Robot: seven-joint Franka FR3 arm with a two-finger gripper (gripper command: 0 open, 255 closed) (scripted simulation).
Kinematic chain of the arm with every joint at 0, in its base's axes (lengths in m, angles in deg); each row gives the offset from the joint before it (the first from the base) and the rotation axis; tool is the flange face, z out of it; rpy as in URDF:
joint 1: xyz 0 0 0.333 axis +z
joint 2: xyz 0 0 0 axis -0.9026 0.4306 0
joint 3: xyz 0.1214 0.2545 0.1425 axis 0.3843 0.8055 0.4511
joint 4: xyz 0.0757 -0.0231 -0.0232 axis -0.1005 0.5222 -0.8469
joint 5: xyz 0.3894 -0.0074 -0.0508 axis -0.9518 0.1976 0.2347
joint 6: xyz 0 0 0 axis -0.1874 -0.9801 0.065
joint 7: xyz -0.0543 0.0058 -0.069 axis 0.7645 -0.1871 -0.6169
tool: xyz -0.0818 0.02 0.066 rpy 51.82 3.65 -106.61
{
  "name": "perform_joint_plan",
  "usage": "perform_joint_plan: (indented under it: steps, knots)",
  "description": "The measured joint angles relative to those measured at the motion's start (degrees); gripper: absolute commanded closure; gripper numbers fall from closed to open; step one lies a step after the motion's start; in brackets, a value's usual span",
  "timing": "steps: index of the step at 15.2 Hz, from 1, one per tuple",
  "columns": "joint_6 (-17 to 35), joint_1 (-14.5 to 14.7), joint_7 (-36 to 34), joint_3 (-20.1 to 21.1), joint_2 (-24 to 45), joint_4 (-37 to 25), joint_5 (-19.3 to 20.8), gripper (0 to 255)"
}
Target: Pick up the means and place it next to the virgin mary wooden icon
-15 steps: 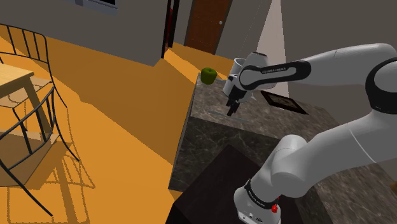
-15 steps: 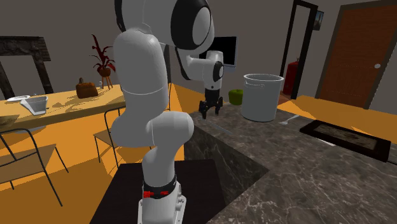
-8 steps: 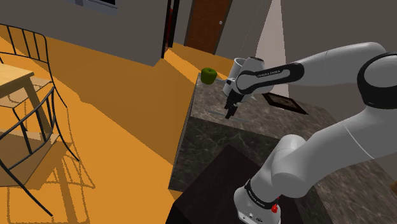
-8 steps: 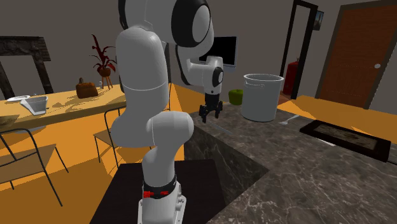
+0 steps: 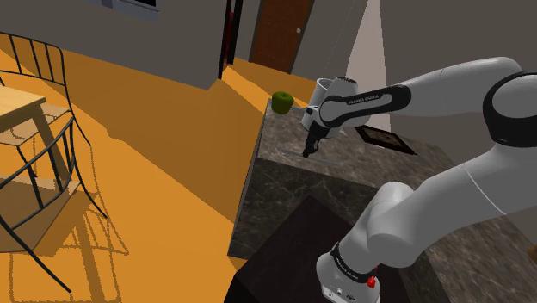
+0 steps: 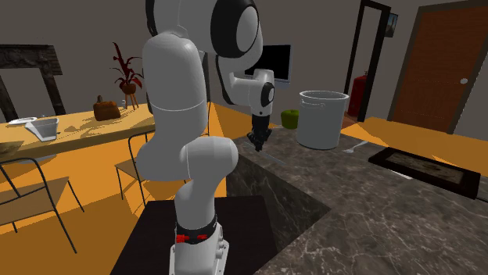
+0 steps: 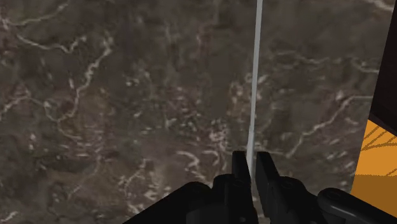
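Dark veined counter [image 7: 127, 95] spreads beneath the black gripper [image 7: 252, 167]; its fingers stand drawn in narrow, clasping the near end of a thin pale rod [image 7: 256, 76] that lies flat on the stone, running straight away from the fingertips; near the counter's orange-floor edge, the gripper [image 6: 257, 142] points down, with a green apple [image 6: 290, 119] and grey pot [image 6: 321, 119] beyond; the dark framed icon [image 6: 426, 170] lies well apart.

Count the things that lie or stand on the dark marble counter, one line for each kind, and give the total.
green round apple: 1
light grey cylindrical pot: 1
flat dark framed picture: 1
thin pale rod, clasped by the black gripper: 1
Total: 4
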Motion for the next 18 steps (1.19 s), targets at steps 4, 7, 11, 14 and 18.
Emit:
perform_joint_plan:
  steps: [4, 7, 11, 14, 18]
  knots:
    - [0.00, 0.00, 0.00, 0.00, 0.00, 0.00, 0.00, 255]
    - [-0.44, -0.08, -0.06, 0.14, -0.26, -0.20, 0.07, 255]
    - [-3.73, -0.65, -0.82, 1.41, -2.39, -1.49, 0.59, 255]
    - [-6.67, -1.08, -1.30, 2.45, -4.13, -2.79, 0.89, 255]
    - [-10.16, -1.53, -1.81, 3.70, -6.07, -4.39, 1.10, 255]
